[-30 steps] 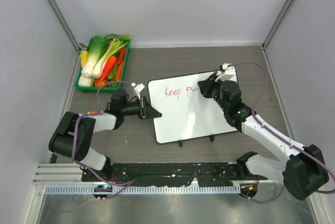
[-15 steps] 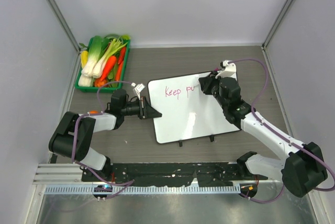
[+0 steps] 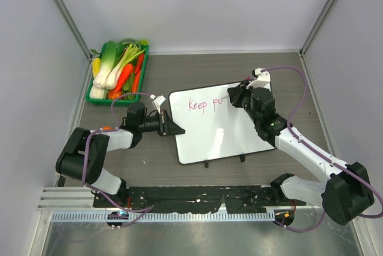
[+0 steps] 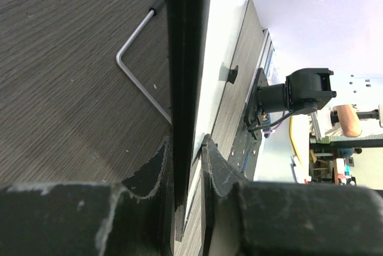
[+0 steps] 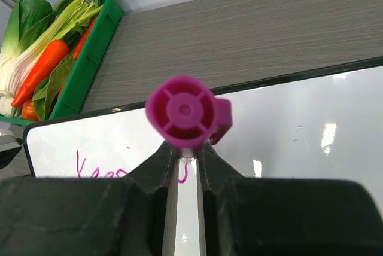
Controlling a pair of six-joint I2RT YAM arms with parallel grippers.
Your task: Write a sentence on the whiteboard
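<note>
Whiteboard (image 3: pixel 215 130), a large flat white rectangle with rounded corners and a thin black rim, lies where it lay a second ago, near the middle of the dark wood-grain tabletop (image 3: pixel 197 67), with its two small black clips on the near edge. The change is slight. The right hand (image 3: pixel 235 97) has edged a touch rightward and farther back over the board's far right part. The pink writing (image 3: pixel 206 104) reads "Keep pu", its last letter showing fuller than before. The left hand (image 3: pixel 175 128) has not stirred.

From above, the right hand hides what it carries. Its own wrist camera shows a magenta plastic marker (image 5: pixel 184 112) end-on, clamped between the two fingers, with a pink stroke on the white surface just below it. The left wrist camera shows the whiteboard edge-on, the left hand's fingers closed on either side of its rim. That view also shows a bent silver wire leg (image 4: pixel 140 76) under the board, which the overhead view hides. A green plastic tray (image 3: pixel 145 58) of vegetables sits at the far left, seen from overhead and from the right wrist.

The board's left edge sits in the left hand's grip, and its far right part lies under the right hand.
</note>
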